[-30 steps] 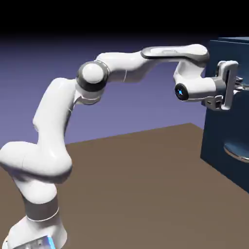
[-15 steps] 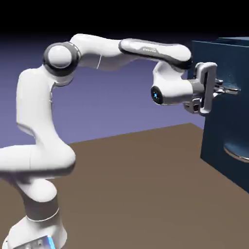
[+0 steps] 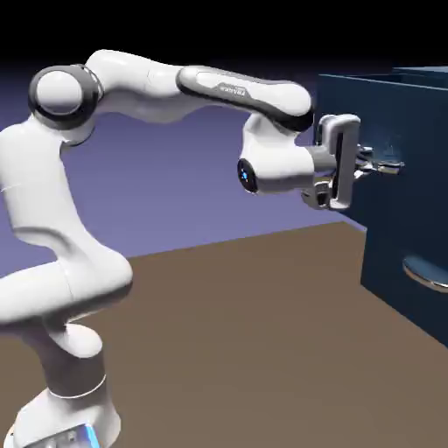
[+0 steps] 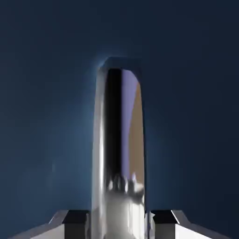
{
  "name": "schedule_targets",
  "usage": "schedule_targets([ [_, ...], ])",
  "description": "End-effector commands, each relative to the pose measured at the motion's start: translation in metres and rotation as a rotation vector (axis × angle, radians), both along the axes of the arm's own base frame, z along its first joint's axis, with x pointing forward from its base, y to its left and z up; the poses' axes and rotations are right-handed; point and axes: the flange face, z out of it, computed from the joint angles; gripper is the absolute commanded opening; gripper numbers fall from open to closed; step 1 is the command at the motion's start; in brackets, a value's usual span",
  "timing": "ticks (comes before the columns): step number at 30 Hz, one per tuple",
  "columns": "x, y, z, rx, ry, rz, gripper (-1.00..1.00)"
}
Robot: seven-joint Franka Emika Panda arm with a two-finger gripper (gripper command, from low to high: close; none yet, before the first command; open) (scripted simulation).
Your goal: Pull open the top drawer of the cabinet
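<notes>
Nearest in the hand view, two grey fingertips (image 4: 74,219) were seen at the bottom edge, pressed against either side of a polished silver handle (image 4: 119,154) that ran up the middle of the picture. The hand (image 3: 378,166) was thus closed almost fully, with the handle clamped between its fingers. Behind the handle, the rest of that view was filled by the flat dark blue front of the top drawer (image 4: 196,116). In the exterior view, the white arm (image 3: 79,210) was seen rising from the lower left corner, over the brown worktop (image 3: 254,341), and bending across toward the cabinet (image 3: 411,289), which stood at the right edge of the picture. The hand was held level at the upper part of the cabinet, with its fingers pointed at the drawer front. The top drawer (image 3: 341,105) was seen standing out from the cabinet's face toward the arm, its upper edge and side visible ahead of the body. Below it on the cabinet, the curved silver handle of the lower drawer (image 3: 424,276) was left untouched, well apart from the hand.
</notes>
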Motion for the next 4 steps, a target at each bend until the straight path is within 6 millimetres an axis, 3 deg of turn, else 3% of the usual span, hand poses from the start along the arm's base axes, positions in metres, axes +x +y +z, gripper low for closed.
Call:
schedule_targets([
  [1, -0.0011, 0.0007, 0.0, -0.001, 0.001, 0.002, -1.0],
  [2, -0.0011, 0.0007, 0.0, -0.001, 0.001, 0.002, 1.0],
  [4, -0.0098, 0.0012, -0.0011, -0.004, 0.004, 0.001, 1.0],
])
